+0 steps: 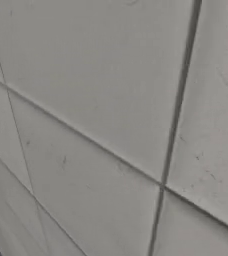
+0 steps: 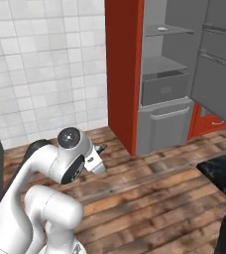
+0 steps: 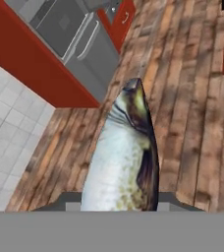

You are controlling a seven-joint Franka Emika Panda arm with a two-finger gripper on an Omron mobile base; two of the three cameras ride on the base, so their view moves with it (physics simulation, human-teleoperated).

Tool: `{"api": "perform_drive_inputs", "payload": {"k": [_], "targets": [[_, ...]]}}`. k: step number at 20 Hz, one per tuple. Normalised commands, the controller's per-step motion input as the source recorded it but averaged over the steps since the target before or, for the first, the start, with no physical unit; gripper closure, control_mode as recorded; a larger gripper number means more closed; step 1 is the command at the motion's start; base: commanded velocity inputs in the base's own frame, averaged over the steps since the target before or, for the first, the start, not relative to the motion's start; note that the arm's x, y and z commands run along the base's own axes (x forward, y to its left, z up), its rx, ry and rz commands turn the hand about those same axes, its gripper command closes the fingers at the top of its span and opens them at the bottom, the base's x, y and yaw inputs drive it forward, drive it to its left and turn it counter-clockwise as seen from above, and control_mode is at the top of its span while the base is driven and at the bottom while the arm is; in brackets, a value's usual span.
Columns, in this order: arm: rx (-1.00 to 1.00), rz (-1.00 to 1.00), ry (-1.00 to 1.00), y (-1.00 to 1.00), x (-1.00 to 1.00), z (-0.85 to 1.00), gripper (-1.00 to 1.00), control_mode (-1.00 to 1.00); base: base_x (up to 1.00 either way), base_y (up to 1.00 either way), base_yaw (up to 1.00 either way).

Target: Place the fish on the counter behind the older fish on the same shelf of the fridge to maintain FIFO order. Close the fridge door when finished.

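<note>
Left base view is giving nothing useful: pale tiled wall [image 1: 101, 100] close up, grout lines running diagonally.

Right base view, left to right: arm [image 2: 60, 173] is sitting folded low over the wood floor [image 2: 149, 198], wrist pointing toward the fridge [image 2: 164, 74]. Fridge door [image 2: 216, 59] is standing open at right, inner rails facing the camera. Inside, a small pale shape is lying on the upper shelf [image 2: 177, 31], probably the older fish [image 2: 161, 29], though it is too small to confirm. Grey drawer [image 2: 164, 88] is sitting below. A corner of the counter [image 2: 224, 173] is showing at the right edge.

Hand view: gripper [image 3: 119, 204] is closed on the fish [image 3: 126, 157], jaws pinching it near the base, body projecting forward along the fingers over the floor. Fish is carried in the air, well apart from the fridge, whose lower front is showing at upper left.

Step in hand, as judged: transporting the fish to the fridge. To do it well:
- keep the grip firm, no re-opening in transit;
- raise the hand to upper-shelf height before entering;
- pass beside the pale fish without touching it, and release further back;
- stay clear of the open door's rails.
</note>
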Motion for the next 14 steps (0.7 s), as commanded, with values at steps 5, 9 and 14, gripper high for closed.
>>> {"api": "perform_drive_inputs", "payload": {"k": [5, 9, 14], "targets": [[0.0, 0.0, 0.0, 0.0, 0.0, 0.0, 1.0, 1.0, 1.0, 0.0, -0.12], [0.0, 0.0, 0.0, 0.0, 0.0, 0.0, 1.0, 1.0, 1.0, 0.0, -0.07], [0.0, 0.0, 0.0, 0.0, 0.0, 0.0, 1.0, 1.0, 1.0, -0.08, -0.02]]}}
